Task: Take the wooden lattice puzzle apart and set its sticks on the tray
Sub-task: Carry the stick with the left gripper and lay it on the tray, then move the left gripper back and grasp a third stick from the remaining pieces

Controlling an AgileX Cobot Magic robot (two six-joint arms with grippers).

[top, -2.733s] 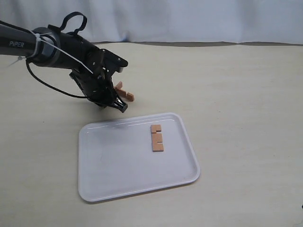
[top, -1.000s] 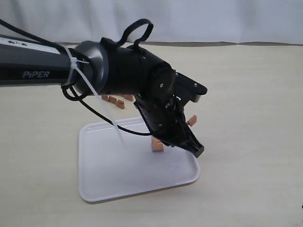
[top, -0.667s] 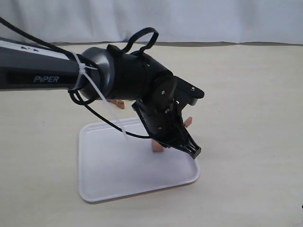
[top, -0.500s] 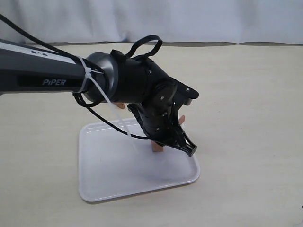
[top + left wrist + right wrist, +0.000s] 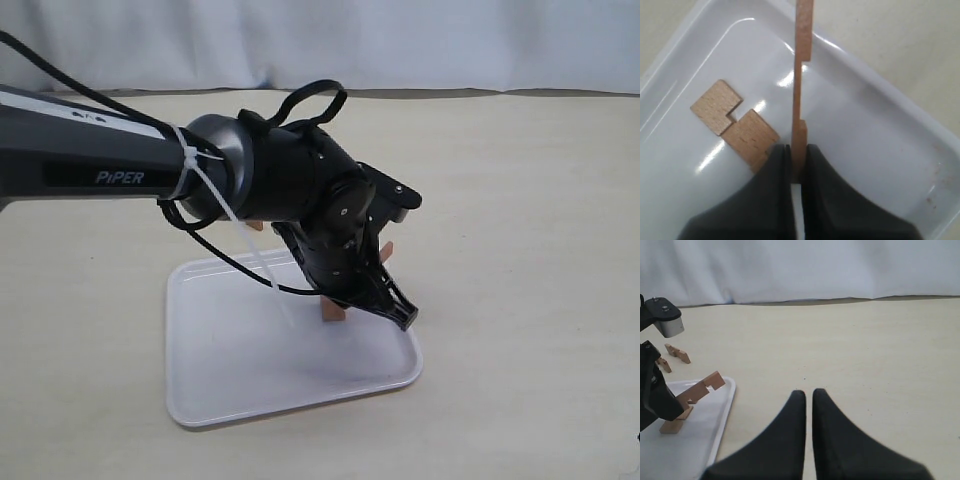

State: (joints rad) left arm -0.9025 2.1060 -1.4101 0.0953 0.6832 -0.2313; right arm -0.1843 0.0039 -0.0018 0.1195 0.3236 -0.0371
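As far as can be seen, about halfway through: a flat stick (image 5: 735, 125) lying on the tray (image 5: 880, 150), and a held stick (image 5: 802, 75) pinched by one end in the left gripper (image 5: 799, 161), hanging above the white floor and not yet set down. Left to do, by the look of it: lower and release this one, then fetch what remains of the puzzle (image 5: 678, 353), a few small brown pieces on the table (image 5: 850, 340) beyond the tray's far rim, well apart from both grippers. Locked together or already loose: cannot tell from here

Held stick: long axis running out sideways and up from between the fingers, crosswise to them. Seen edge-on from the left wrist, thin face to the camera, two notches cut into one side. Slanted rather than level in the other views, free end higher than the gripped end and aimed toward the tray's far right corner

Flat stick: notches plainly showing, just beside the left fingers, long axis at an angle to that of the held one, one end hidden behind a finger

Right gripper (image 5: 807, 395): pressed almost together, only a thin slit between, holding nothing, well above bare table off to the tray's side
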